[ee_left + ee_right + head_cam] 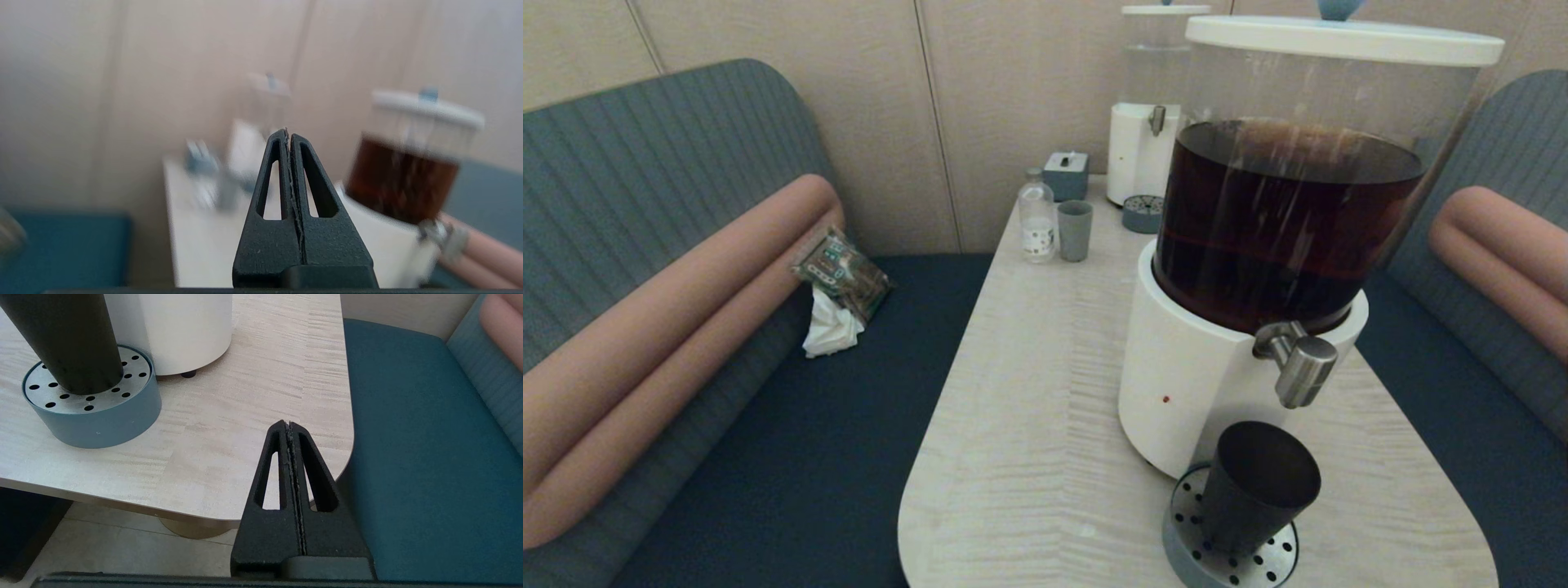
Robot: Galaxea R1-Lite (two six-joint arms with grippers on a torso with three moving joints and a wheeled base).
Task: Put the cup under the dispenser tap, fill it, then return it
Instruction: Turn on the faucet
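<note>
The cup (1258, 487) is standing on the perforated drip tray (1186, 549) beneath the dispenser tap (1297, 362); left pincer (287, 134) and right pincer (287, 425) are both pressed together, off the tabletop (1029, 392).

Cup (1258, 486): matte black. Drip tray (94, 412): blue-grey wall, silver top dotted with black holes. Dispenser (1258, 245): white base and lid, clear tank of dark brown liquid; tap (1298, 363) was brushed silver. Table (1029, 392): pale wood grain. Bench seat (416, 457): dark teal. Bolster (662, 327): salmon pink.
</note>
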